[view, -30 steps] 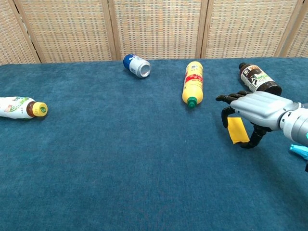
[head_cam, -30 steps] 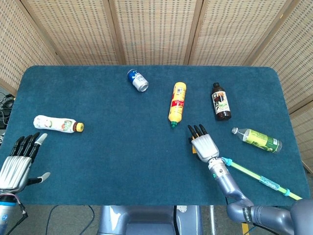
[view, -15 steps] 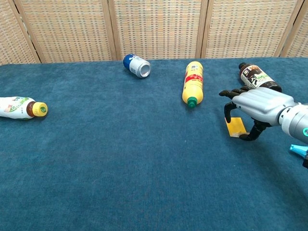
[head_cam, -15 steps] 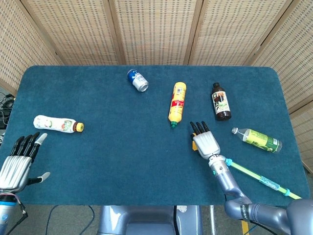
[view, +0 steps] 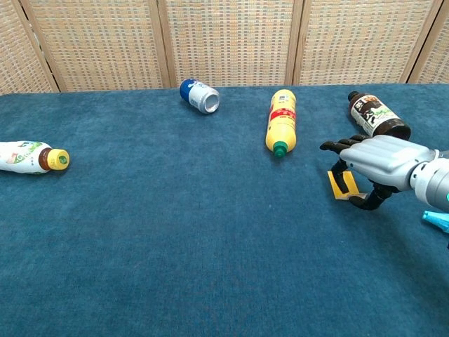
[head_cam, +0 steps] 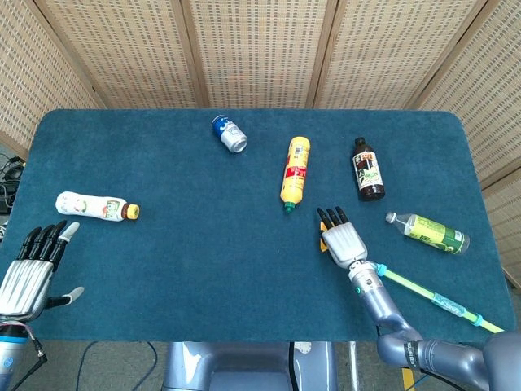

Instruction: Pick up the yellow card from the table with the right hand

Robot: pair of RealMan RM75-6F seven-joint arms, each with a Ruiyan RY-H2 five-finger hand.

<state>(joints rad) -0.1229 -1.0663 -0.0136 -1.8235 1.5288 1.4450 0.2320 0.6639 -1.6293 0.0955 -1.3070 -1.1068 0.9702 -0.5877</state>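
Note:
The yellow card (view: 339,184) sits tipped up off the blue table (view: 175,232) at the right, its yellow face showing and partly hidden by fingers. My right hand (view: 382,165) curls over it, pinching it between the thumb below and the fingers above. In the head view the same right hand (head_cam: 343,239) covers nearly all of the card, leaving a thin yellow sliver (head_cam: 323,244) at its left edge. My left hand (head_cam: 32,269) hangs off the table's front left corner, fingers straight and apart, holding nothing.
A yellow bottle (view: 282,130) lies just left of the right hand and a dark bottle (view: 377,116) just behind it. A clear green-labelled bottle (head_cam: 429,232) lies to its right. A blue can (view: 199,95) lies at the back and a white bottle (view: 31,156) at far left.
The right hand's fingers have closed around the card, which was lying flat and now stands tilted up, looking shorter. The hand has shifted slightly to the right. The left hand has not moved.

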